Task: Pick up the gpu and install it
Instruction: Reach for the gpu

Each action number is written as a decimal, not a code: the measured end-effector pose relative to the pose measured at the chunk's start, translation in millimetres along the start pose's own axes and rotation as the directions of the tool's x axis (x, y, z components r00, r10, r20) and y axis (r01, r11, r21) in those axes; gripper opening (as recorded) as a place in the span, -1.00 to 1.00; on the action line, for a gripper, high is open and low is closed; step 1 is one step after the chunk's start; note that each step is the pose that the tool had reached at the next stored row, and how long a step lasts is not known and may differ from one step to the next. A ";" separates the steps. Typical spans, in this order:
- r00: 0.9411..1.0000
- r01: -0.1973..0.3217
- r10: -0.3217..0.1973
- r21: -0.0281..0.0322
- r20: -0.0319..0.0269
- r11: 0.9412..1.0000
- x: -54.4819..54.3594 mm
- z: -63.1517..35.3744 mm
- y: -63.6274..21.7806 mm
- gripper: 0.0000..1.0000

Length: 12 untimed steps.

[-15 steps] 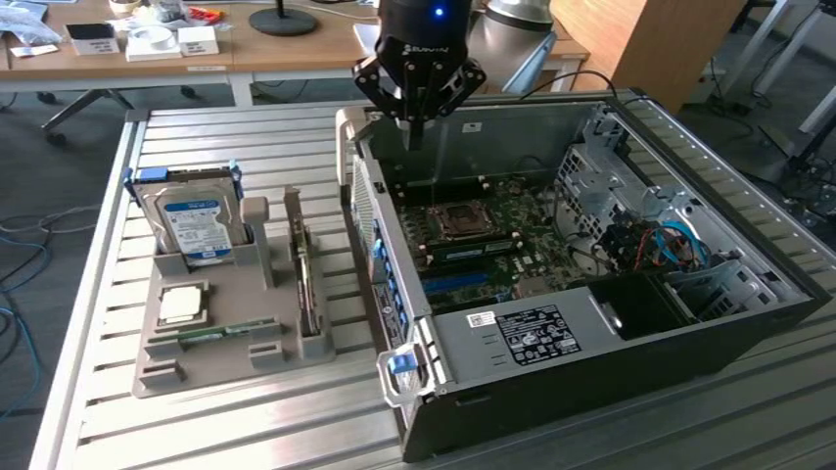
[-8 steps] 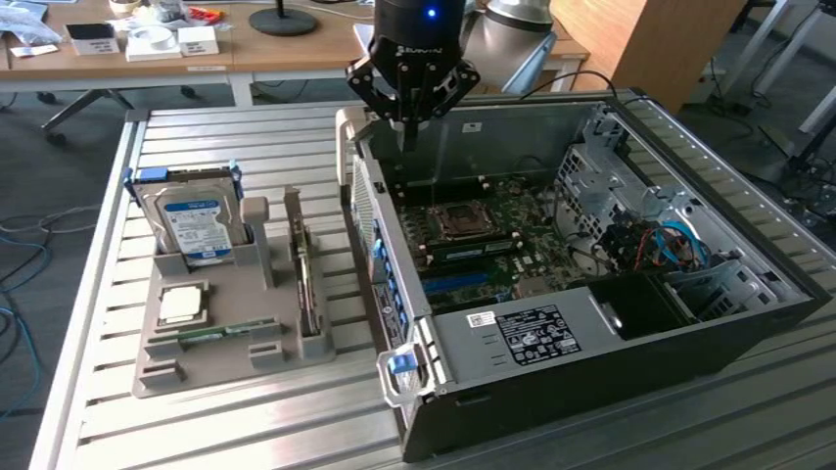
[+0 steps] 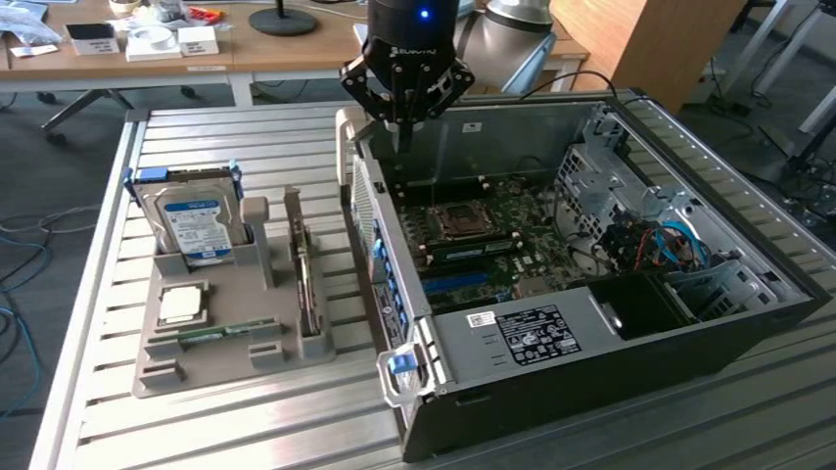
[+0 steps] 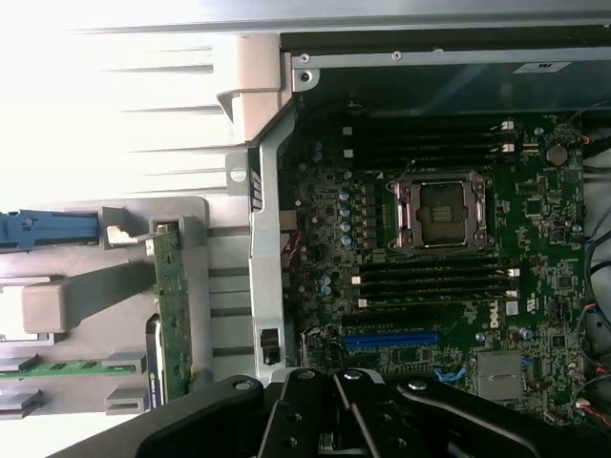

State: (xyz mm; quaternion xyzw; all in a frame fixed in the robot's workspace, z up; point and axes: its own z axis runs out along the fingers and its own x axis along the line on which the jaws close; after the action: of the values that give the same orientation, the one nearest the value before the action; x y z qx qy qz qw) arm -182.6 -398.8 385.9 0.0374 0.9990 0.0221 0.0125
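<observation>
On the slatted table (image 3: 196,431) we find the gray holder (image 3: 170,367), the gpu (image 3: 303,284) standing on edge along its case-side edge, the open computer case (image 3: 653,357) just beside, above the case's far corner our gripper (image 3: 401,132) closed, holding nothing.

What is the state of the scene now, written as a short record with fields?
gripper: shut, empty, above the case wall nearest the tray
gpu: standing on edge in the tray, apart from the gripper
tray: on the exterior view's left of the case; also holds hard drive, processor, memory stick
case: open, motherboard showing, blue slot empty
</observation>
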 end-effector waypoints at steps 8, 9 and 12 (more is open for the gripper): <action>1.000 0.000 0.000 0.000 0.000 1.000 0.5 0.0 0.0 -0.79; 1.000 0.000 0.000 0.000 0.000 1.000 1.2 -0.1 -0.1 -0.79; 1.000 0.000 0.000 0.000 0.000 1.000 4.5 -0.1 -0.4 -0.79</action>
State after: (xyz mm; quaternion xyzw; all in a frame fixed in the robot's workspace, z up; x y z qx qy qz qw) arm -187.0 -398.9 385.9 0.0374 0.9990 0.0221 0.0125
